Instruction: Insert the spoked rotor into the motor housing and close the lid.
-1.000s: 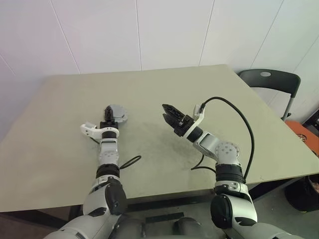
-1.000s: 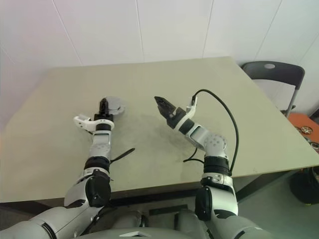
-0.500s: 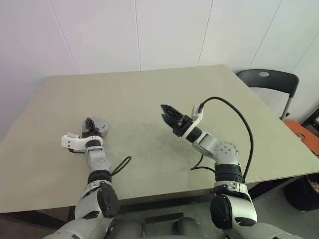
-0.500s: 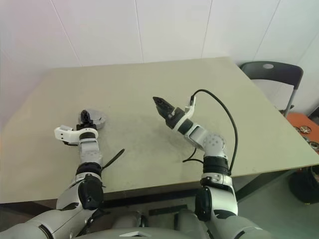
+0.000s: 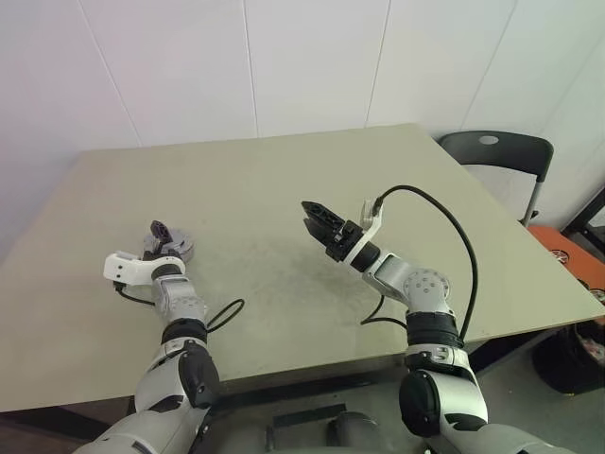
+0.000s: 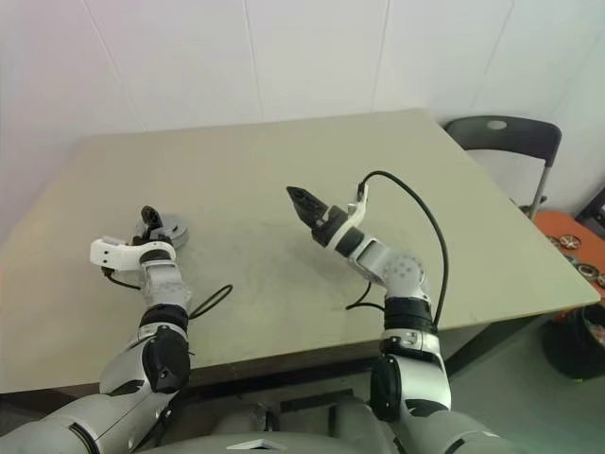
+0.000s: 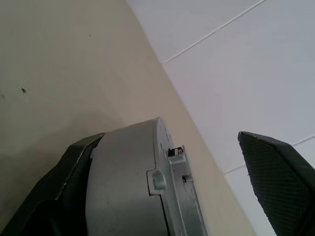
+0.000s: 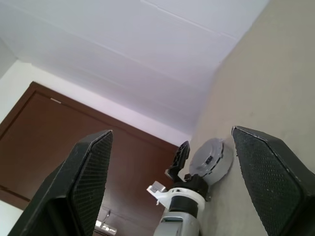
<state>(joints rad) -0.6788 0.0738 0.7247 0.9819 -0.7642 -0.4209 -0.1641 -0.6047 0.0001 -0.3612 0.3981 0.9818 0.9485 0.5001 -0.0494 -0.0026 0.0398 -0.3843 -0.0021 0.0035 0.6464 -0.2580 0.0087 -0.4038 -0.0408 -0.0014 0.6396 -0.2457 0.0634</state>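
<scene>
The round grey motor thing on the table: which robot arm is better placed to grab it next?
Probably the left. Its open left pincer is right at the grey motor assembly, fingers either side. The right pincer hangs open over mid-table, well away.

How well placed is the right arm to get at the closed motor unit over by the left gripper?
Probably not easily. The right gripper hangs open above mid-table, well apart from the grey motor unit, and the open left gripper sits right at it, one finger beside its rim, crowding that side.
</scene>
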